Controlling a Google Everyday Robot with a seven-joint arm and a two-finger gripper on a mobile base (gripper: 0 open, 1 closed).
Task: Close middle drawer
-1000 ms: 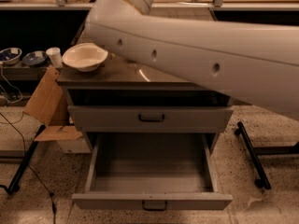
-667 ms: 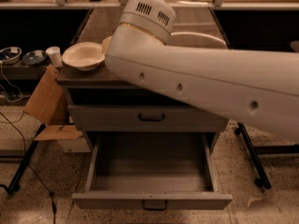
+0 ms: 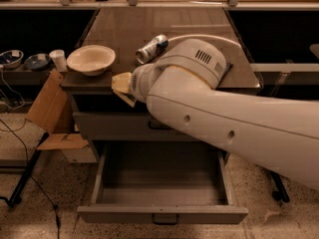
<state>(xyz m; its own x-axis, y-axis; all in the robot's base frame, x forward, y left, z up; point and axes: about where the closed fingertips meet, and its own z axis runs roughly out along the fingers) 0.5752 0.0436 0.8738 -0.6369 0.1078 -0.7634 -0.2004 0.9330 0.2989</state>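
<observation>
The wide-open drawer (image 3: 119,215), which I take for the bottom one, hangs out from the desk's (image 3: 199,24) front edge, untouched. The gripper (image 3: 122,85) sits at the front edge, right of the white bowl (image 3: 91,59); whether it's open or closed I can't tell. Still the approach: next it must drop to the drawer's front panel and push. Since a second ago the arm (image 3: 224,118) has swung lower, uncovering a can (image 3: 152,48).
</observation>
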